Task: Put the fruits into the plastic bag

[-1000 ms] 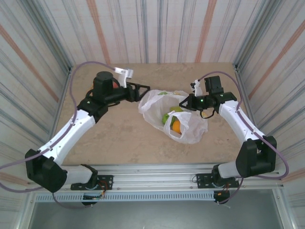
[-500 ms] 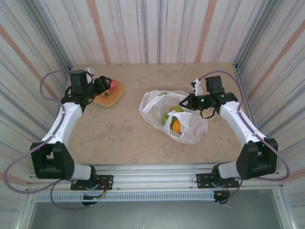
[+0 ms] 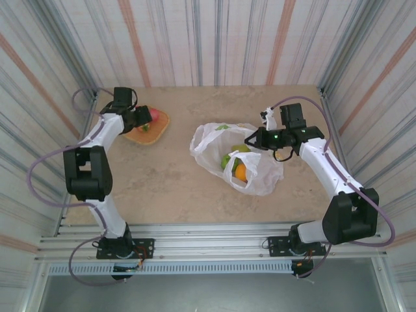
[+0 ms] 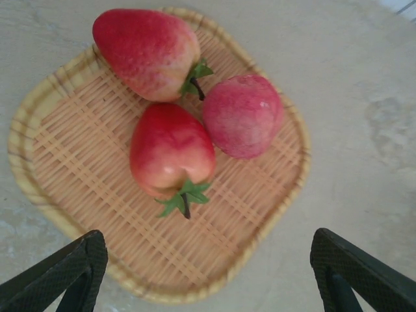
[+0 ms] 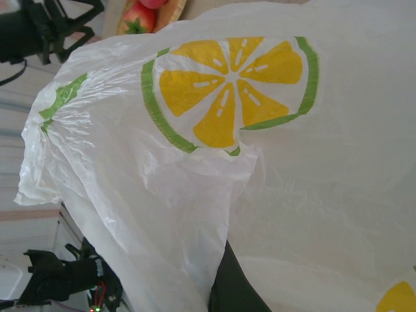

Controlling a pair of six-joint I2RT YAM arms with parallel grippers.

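Observation:
Three red fruits lie on a tan woven tray [image 4: 78, 188]: a strawberry [image 4: 146, 52], a red-yellow fruit with a green stem [image 4: 172, 153] and a pink peach [image 4: 242, 116]. My left gripper [image 4: 207, 246] hovers open above the tray's near edge [image 3: 142, 121], with nothing between its fingers [image 4: 68, 273]. The plastic bag [image 3: 214, 146] lies mid-table, white with lemon prints [image 5: 231, 88]. Inside its mouth show a green apple [image 3: 229, 160] and an orange piece [image 3: 241, 172]. My right gripper [image 3: 251, 140] is shut on the bag's upper rim, and one dark finger [image 5: 237, 289] pokes out under the plastic.
The tray [image 3: 156, 130] sits at the far left of the table, close to the striped side wall. Bare tabletop separates the tray from the bag. Striped walls enclose the table on three sides.
My left arm swung away from the bag's left side to the tray at the far left, and its jaws opened wider. The right arm and the bag stayed put.

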